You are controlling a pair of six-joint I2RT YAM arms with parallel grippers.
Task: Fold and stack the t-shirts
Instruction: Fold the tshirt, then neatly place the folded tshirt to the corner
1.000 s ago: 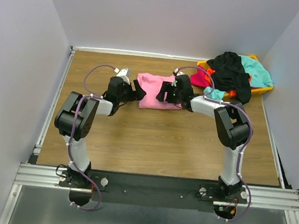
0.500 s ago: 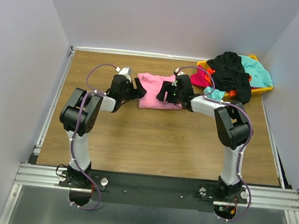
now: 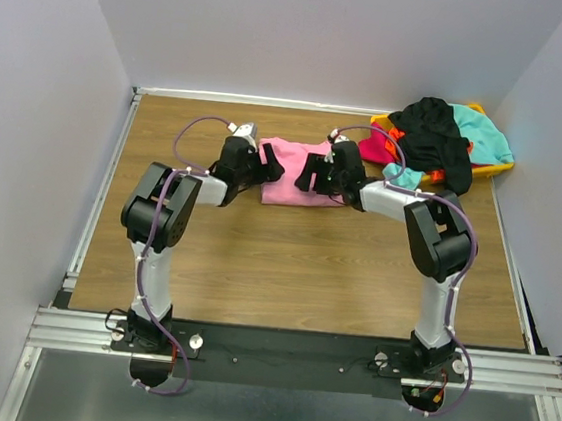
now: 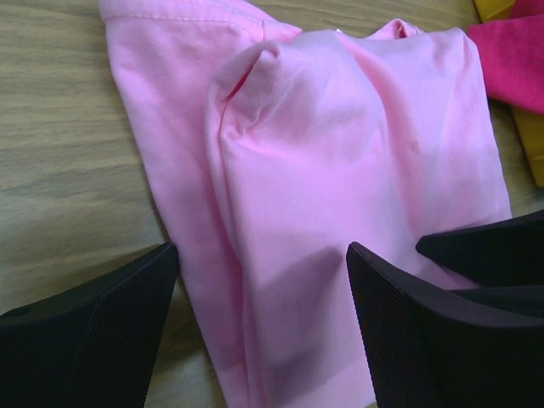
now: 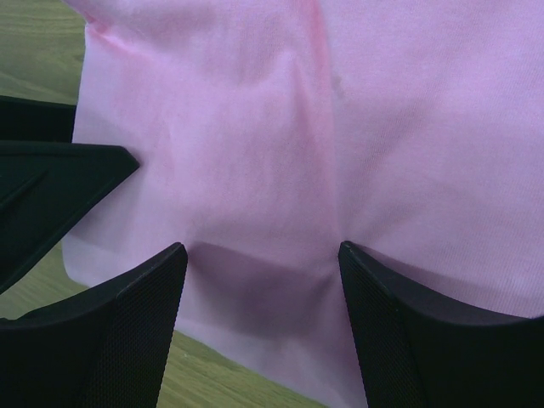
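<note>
My left gripper (image 4: 262, 248) and right gripper (image 5: 262, 246), jaws spread, grasping nothing, straddle the folded pink t-shirt (image 3: 287, 174) at its left and right edges, possibly touching it.

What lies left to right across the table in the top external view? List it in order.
left end effector → pink t-shirt → right end effector → magenta t-shirt → black t-shirt. The teal t-shirt and yellow bin overlap that heap, so they are left out.

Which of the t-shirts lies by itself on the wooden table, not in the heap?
The light pink t-shirt, folded, between the left pincer and the right pincer. The black t-shirt and teal t-shirt are heaped on the yellow bin.
</note>
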